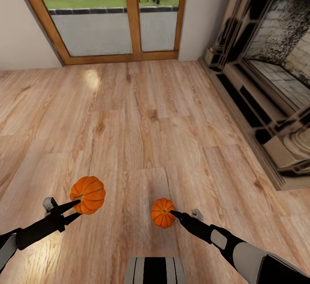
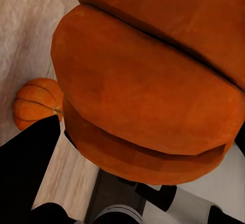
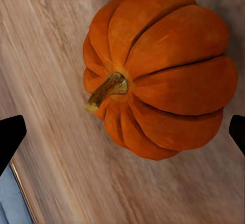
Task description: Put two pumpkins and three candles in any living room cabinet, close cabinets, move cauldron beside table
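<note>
Presently, left end effector (image 1: 76,206): fingers spread around a round ribbed orange pumpkin (image 1: 88,195), carried above the wood plank floor (image 1: 142,116).
Right end effector (image 1: 173,212): parted fingers straddle a second orange pumpkin (image 1: 162,212); contact uncertain.
Risk: either pumpkin may slip and roll if the grip is shallow.

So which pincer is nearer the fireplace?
Right. The right pincer, at a pumpkin, is on the fireplace side; the left pincer, at the other pumpkin, is farther across the floor.
</note>
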You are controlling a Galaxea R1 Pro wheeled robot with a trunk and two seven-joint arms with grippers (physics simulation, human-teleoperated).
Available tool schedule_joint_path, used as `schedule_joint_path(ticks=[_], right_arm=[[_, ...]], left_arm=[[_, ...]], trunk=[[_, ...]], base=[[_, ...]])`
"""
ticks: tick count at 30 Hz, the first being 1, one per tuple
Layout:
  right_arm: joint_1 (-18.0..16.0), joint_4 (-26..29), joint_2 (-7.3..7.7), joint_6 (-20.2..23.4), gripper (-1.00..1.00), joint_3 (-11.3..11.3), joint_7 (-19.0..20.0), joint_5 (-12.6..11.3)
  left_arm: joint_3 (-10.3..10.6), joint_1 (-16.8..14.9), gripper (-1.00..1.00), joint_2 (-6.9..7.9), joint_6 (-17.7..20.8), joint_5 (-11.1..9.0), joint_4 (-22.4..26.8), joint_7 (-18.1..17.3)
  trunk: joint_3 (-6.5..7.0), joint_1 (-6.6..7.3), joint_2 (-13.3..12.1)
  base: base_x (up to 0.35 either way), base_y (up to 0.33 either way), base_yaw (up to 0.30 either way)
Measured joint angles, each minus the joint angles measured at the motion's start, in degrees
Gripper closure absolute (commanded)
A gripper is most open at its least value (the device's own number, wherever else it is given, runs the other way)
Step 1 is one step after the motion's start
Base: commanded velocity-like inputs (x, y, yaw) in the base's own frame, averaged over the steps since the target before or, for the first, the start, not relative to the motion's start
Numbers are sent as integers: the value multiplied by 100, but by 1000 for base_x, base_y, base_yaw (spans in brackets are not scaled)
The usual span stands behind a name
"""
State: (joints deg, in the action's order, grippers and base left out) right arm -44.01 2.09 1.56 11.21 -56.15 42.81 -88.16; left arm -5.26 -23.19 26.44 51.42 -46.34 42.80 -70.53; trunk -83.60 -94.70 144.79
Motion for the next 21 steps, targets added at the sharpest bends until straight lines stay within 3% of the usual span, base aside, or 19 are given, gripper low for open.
schedule_joint_path(ticks=[21], right_arm=[[0, -9, 0, -99, -100, 4, -32, 0]], left_arm=[[-12, 0, 100, -3, -6, 2, -7, 7]], trunk=[[0, 0, 0]], base=[[1, 34, 0]])
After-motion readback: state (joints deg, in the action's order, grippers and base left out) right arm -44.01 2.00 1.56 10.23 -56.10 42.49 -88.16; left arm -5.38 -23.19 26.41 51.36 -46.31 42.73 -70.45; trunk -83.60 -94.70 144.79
